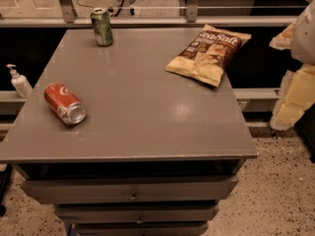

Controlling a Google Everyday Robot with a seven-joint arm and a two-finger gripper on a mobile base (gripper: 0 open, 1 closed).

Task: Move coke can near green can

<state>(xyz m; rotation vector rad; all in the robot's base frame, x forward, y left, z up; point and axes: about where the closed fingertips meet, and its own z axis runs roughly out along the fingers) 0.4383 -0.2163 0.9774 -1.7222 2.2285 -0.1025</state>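
The coke can [64, 103] lies on its side near the front left of the grey table [147, 122], its silver end facing the front right. The green can [102, 27] stands upright at the back left of the table, well apart from the coke can. My gripper [294, 90] shows as a pale white and yellow shape at the right edge of the view, beyond the table's right side and far from both cans. It holds nothing that I can see.
A brown and yellow chip bag [209, 54] lies flat at the back right of the table. A white pump bottle [19, 81] stands on a ledge left of the table. Drawers [133, 191] sit under the tabletop. A rail runs behind.
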